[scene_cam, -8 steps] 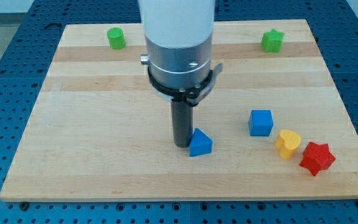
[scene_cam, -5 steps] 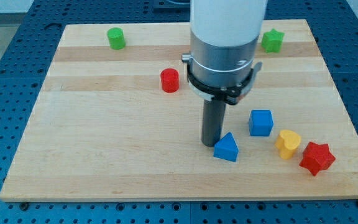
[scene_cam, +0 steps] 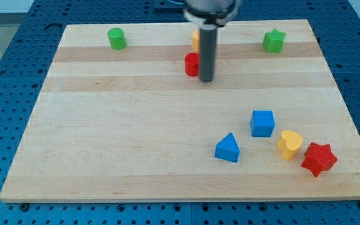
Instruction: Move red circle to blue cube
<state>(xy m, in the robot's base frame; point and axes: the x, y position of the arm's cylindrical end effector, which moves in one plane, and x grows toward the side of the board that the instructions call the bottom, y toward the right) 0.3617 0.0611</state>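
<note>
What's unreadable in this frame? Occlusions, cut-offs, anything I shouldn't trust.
- Red circle block: camera view, its right part is hidden behind the dark rod; contact with my tip cannot be confirmed.
- Yellow block near the view's top: mostly hidden by the rod, shape unreadable.
- Arm above the rod: cut off by the view's top edge and blurred.
- Blue cube: fully visible.

The tool's rod (scene_cam: 207, 50) covers the right side of the red circle (scene_cam: 192, 64); contact between them cannot be confirmed. A yellow block (scene_cam: 195, 40) behind the rod is mostly concealed, shape undeterminable. The arm above the rod is cut off by the view's top edge and blurred.
</note>
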